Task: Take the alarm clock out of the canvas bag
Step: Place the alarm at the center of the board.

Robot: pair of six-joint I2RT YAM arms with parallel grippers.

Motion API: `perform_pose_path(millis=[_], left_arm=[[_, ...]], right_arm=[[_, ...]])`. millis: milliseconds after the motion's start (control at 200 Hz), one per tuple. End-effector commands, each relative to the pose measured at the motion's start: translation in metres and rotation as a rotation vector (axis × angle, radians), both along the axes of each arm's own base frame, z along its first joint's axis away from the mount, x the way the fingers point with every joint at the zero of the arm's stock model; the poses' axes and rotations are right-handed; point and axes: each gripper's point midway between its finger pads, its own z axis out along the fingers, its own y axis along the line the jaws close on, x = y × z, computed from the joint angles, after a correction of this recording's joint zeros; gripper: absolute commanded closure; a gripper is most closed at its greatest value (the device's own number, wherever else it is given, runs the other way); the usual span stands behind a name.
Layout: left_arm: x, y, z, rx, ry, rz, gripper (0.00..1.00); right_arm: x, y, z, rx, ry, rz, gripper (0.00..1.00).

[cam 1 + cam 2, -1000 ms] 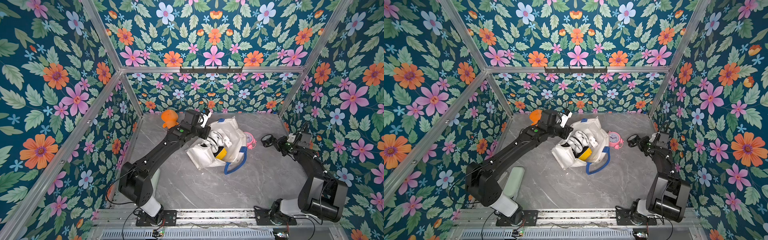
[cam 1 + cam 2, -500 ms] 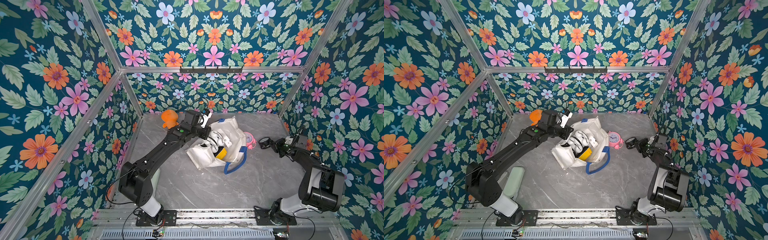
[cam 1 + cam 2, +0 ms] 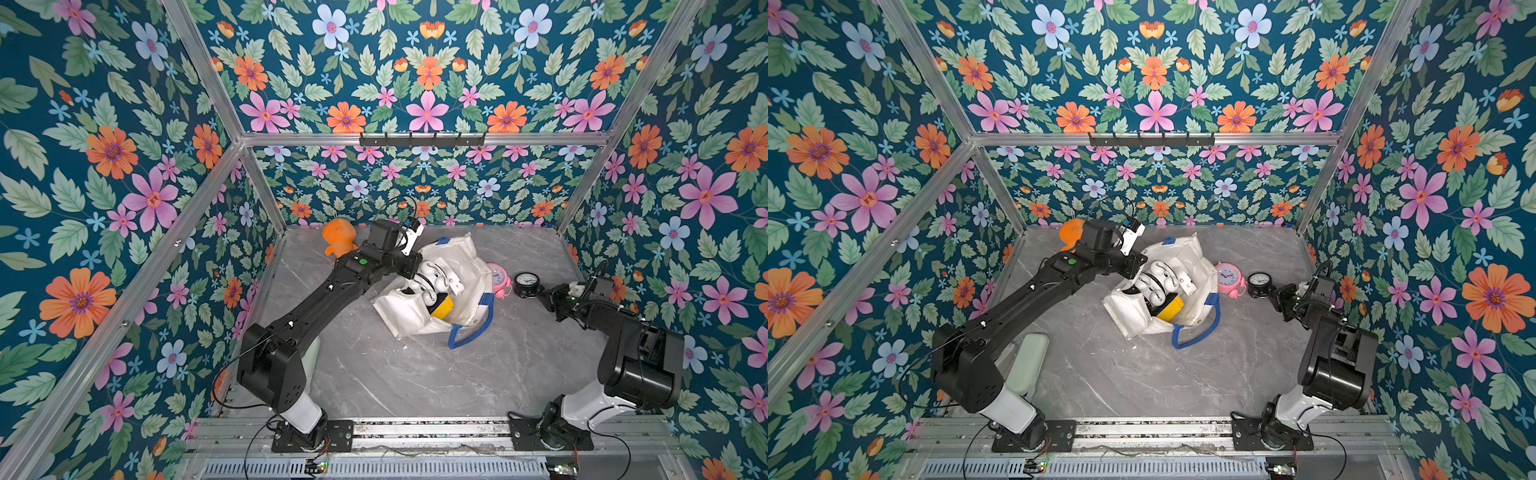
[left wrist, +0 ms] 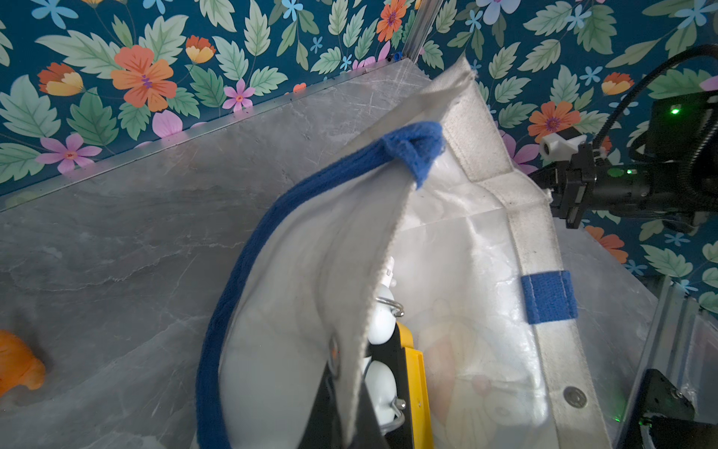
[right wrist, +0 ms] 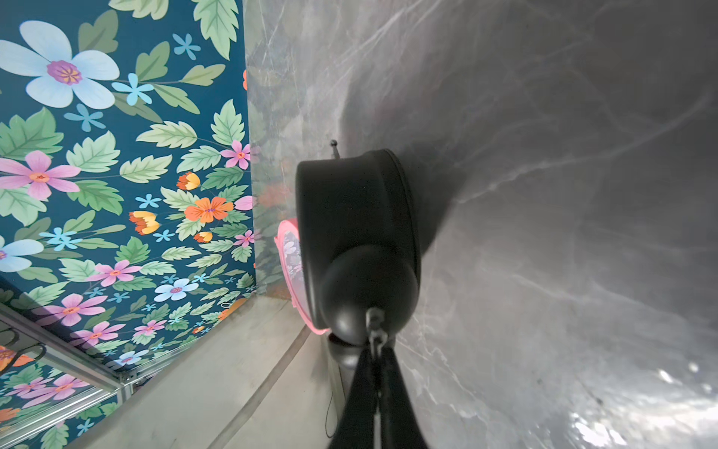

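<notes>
Standing between canvas bag (image 3: pixel 465 259) and black clock (image 3: pixel 527 284): pink clock (image 3: pixel 498 277).

You have an orange plush toy (image 3: pixel 338 241) sitting at the back left corner of the grey marbled desk (image 3: pixel 415 374), close to the wall. A pink twin-bell clock (image 3: pixel 1227 276) rests on the desk right of centre, its pale dial turned up toward the top views. Along the desk's left edge you can make out a pale green slab (image 3: pixel 1027 365), partly hidden. Floral wallpaper (image 3: pixel 124 166) covers all the walls around you, framed by aluminium bars (image 3: pixel 208 62), and a black hook rail (image 3: pixel 422 140) is mounted on the back crossbar.
</notes>
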Motion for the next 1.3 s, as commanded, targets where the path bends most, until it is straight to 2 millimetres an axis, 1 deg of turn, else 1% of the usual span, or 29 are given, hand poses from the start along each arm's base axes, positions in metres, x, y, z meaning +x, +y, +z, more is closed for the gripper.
perform_pose_path(millis=[0,160,305,310,320,360,495,640,770,935,995,1005,1020,1145,1295], left_arm=[[0.001,-0.005,0.01,-0.031,-0.016,-0.011,1.0],[0.001,-0.005,0.01,-0.03,-0.015,-0.011,1.0],[0.001,-0.005,0.008,-0.027,-0.011,-0.012,1.0],[0.001,-0.005,0.009,-0.027,-0.012,-0.012,1.0],[0.001,-0.005,0.009,-0.027,-0.012,-0.012,1.0],[0.002,-0.005,0.009,-0.027,-0.012,-0.012,1.0],[0.003,-0.006,0.007,-0.025,-0.009,-0.012,1.0],[0.003,-0.007,0.009,-0.026,-0.011,-0.015,1.0],[0.004,-0.007,0.01,-0.026,-0.009,-0.016,1.0],[0.004,-0.008,0.012,-0.027,-0.009,-0.019,1.0],[0.004,-0.008,0.012,-0.027,-0.01,-0.019,1.0],[0.004,-0.008,0.013,-0.027,-0.011,-0.019,1.0],[0.004,-0.008,0.013,-0.028,-0.011,-0.019,1.0],[0.004,-0.008,0.015,-0.03,-0.012,-0.02,1.0],[0.005,-0.009,0.015,-0.032,-0.012,-0.023,1.0]], right_arm=[[0.006,0.0,0.001,0.036,-0.031,-0.004,0.94],[0.006,-0.002,-0.007,0.049,-0.018,-0.01,0.93],[0.005,-0.004,-0.007,0.05,-0.026,-0.013,0.91],[0.004,-0.004,-0.013,0.057,-0.011,-0.013,0.91],[0.004,-0.004,-0.018,0.062,0.0,-0.014,0.91],[0.002,-0.005,-0.021,0.062,0.008,-0.018,0.91],[0.0,-0.012,-0.024,0.051,0.009,-0.041,0.87],[-0.001,-0.012,-0.028,0.061,0.012,-0.039,0.86],[-0.001,-0.011,-0.027,0.066,0.003,-0.035,0.81],[0.001,-0.011,-0.016,0.05,-0.031,-0.021,0.71],[0.001,-0.011,-0.015,0.048,-0.032,-0.018,0.67],[0.001,-0.011,-0.006,0.035,-0.054,-0.016,0.67],[0.002,-0.012,-0.001,0.027,-0.066,-0.013,0.66],[0.001,-0.012,0.017,-0.011,-0.104,-0.005,0.61],[-0.001,-0.009,0.052,-0.071,-0.176,0.014,0.58]])
